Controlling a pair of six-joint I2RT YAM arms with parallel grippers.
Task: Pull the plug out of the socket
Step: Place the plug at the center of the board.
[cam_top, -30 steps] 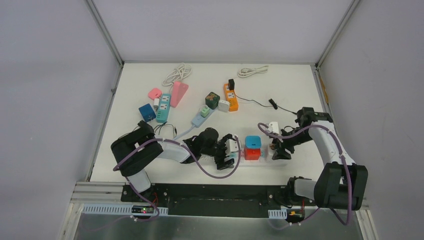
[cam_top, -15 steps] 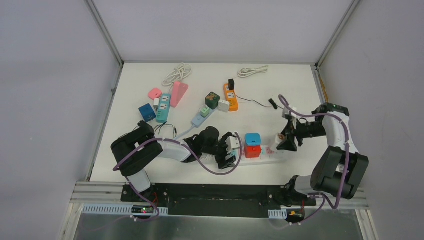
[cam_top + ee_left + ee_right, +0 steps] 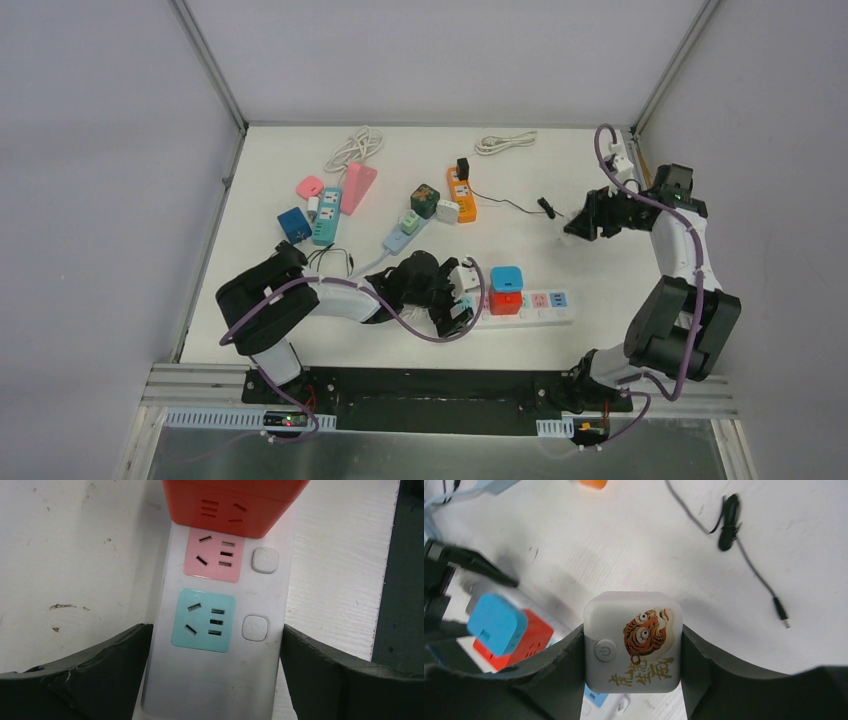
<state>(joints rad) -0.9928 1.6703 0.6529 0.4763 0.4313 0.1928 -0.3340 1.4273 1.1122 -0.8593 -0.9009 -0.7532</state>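
I note the right gripper [image 3: 582, 222], upper right overhead, jaws closed on the tiger-print plug [image 3: 632, 640], well apart from the power strip [image 3: 535, 303]. Left gripper [image 3: 215, 645] jaws are open around the power strip, lower centre.

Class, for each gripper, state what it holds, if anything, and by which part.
Right gripper: the white tiger-print plug, pinched across its two opposite sides. Left gripper: nothing; the white power strip lies between its open jaws.
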